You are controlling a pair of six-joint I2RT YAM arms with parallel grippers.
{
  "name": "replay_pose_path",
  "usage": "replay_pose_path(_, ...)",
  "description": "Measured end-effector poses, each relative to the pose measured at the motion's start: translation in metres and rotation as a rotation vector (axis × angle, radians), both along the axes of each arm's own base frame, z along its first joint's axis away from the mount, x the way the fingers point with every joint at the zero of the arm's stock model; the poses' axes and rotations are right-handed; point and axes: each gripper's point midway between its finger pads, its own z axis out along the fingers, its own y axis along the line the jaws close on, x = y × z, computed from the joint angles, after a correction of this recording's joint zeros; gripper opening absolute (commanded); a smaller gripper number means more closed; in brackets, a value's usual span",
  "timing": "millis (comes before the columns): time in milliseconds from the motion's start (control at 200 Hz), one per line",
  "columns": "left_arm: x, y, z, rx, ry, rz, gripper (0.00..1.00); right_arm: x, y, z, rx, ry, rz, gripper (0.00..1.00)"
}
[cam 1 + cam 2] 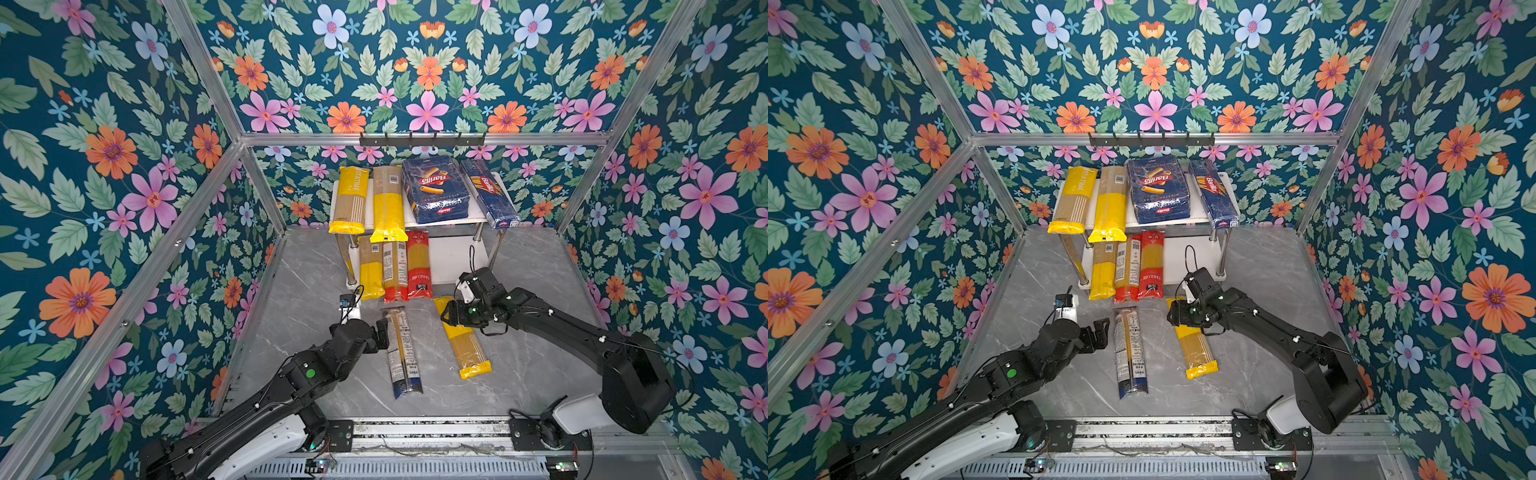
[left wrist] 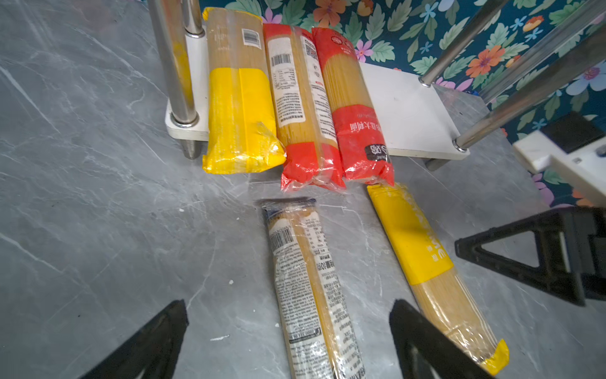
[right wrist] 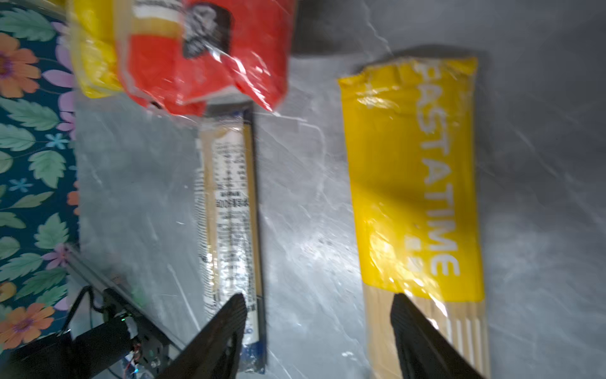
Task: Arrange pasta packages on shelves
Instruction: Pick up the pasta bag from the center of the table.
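The shelves point(image 1: 453, 257) stand at the back. The top board carries two yellow packs point(image 1: 349, 199), the Barilla rigatoni bag point(image 1: 434, 189) and the Barilla spaghetti pack point(image 1: 490, 193). On the lower board point(image 2: 403, 108) lie a yellow pack point(image 2: 239, 108) and two red ones point(image 2: 354, 108). A clear-blue spaghetti pack point(image 1: 402, 353) point(image 2: 305, 279) and a yellow pack point(image 1: 467, 345) point(image 3: 416, 183) lie on the table. My left gripper point(image 1: 382, 328) point(image 2: 288, 305) is open, its fingers either side of the clear-blue pack and above it. My right gripper point(image 1: 449, 313) point(image 3: 318, 298) is open over the yellow pack on the table.
A black hook rail point(image 1: 422, 139) runs along the frame above the shelves. Aluminium posts point(image 1: 266, 195) and floral walls close in both sides. The arms' mounting rail point(image 1: 428, 428) crosses the front edge. The right arm's open fingers point(image 2: 524, 259) show in the left wrist view.
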Motion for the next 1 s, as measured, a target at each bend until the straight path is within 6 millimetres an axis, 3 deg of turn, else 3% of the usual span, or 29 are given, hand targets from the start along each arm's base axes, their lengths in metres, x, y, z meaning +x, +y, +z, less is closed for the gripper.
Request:
replay_pose_path(75, -0.001, -0.005, 0.000, -0.020, 0.007, -0.014, 0.98, -0.017, -0.010, -0.010, -0.026, 0.030, -0.012, 0.86)
replay_pose_path(100, 0.000, -0.006, 0.000, -0.028, 0.008, -0.016, 0.98, -0.022, -0.012, -0.013, -0.032, 0.035, -0.012, 0.97)
replay_pose_path(115, 0.000, -0.007, 0.000, -0.034, 0.009, -0.017, 0.98, -0.024, -0.014, -0.014, -0.038, 0.036, -0.011, 0.99)
replay_pose_path(260, -0.001, -0.016, -0.002, -0.060, 0.018, -0.046, 0.98, -0.045, -0.032, -0.031, -0.085, 0.071, -0.058, 0.99)
replay_pose_path(390, -0.001, -0.021, -0.004, -0.072, 0.026, -0.060, 0.98, -0.061, -0.037, -0.042, -0.113, 0.101, -0.060, 0.99)
replay_pose_path(1000, -0.002, -0.024, 0.000, -0.093, 0.017, -0.072, 0.98, -0.068, -0.038, -0.070, -0.276, 0.138, -0.036, 0.99)
